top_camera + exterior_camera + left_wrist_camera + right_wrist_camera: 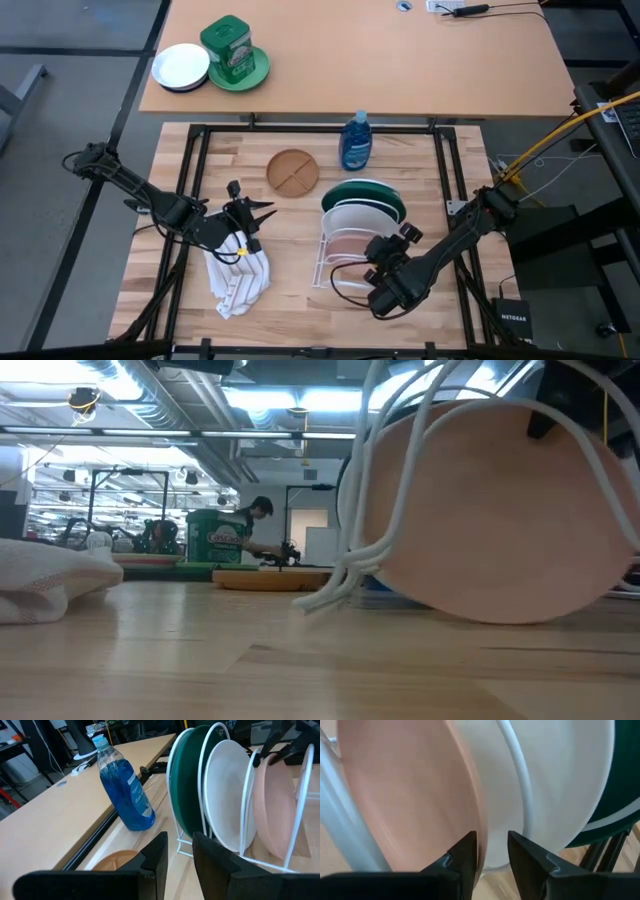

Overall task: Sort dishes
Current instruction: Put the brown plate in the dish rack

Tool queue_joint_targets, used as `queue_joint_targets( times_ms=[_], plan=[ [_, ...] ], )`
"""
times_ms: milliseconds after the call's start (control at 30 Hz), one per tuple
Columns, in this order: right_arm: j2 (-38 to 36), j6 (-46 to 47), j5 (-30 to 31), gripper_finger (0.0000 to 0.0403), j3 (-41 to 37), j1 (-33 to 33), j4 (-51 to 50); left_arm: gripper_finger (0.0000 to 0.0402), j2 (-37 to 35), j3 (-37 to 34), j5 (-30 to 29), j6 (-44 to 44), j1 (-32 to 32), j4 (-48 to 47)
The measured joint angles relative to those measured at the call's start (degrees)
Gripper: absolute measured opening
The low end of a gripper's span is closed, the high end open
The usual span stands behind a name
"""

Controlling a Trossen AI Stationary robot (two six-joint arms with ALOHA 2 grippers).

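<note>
A white wire rack [325, 265] stands on the table and holds three plates on edge: dark green [365, 190], white [360, 215] and salmon pink [350, 243]. The brown wood-like plate [293, 170] lies flat on the table, to the far left of the rack. My right gripper [378, 248] is at the pink plate's rim [479, 827]. Its fingers stand a narrow gap apart, one on each side of that rim. My left gripper [260, 212] hovers over a white cloth, points at the rack and is slightly open [179, 845] on nothing. My right gripper comes at the pink plate from the table's right near side, and its fingers straddle the upper rim [479, 827]. One finger [465, 852] lies close against the pink face. White shows in the rest of the gap, so I cannot tell whether the fingers touch the plate. The plate stands upright in the rack.
A blue dish-soap bottle [355, 142] stands just beyond the rack. A crumpled white cloth [240, 278] lies under the left arm. On the far table sit a green tin on a green plate [235, 52] and a small white dish [180, 66]. A person [258, 520] shows far behind.
</note>
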Motion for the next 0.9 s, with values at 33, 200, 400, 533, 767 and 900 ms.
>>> queue_joint_targets(
  times_ms=[33,200,400,533,767,900],
  plan=[
    [-0.27,-0.51,-0.18,0.0114,0.09,0.00,-0.12,0.0082,0.00,0.00,0.00,0.00,0.00,0.00],
    [-0.38,-1.29,-0.57,0.0111,0.17,0.04,0.18,0.0082,0.00,0.00,0.00,0.00,0.00,0.00],
    [-0.41,-1.29,-1.07,0.0111,0.20,0.04,0.30,0.0082,0.00,0.00,0.00,0.02,0.00,0.00],
    [-0.41,-1.17,-1.60,0.0111,0.20,0.00,1.56,0.0082,0.00,0.00,0.00,0.06,0.00,0.01],
    [-0.52,-4.27,-6.03,0.0111,-0.16,0.04,4.42,0.0082,0.00,0.00,0.00,0.15,0.00,0.01],
    [-0.52,-4.42,-4.65,0.0111,-1.20,0.07,7.84,0.0082,0.00,0.00,0.00,0.34,0.00,-0.02]
  ],
)
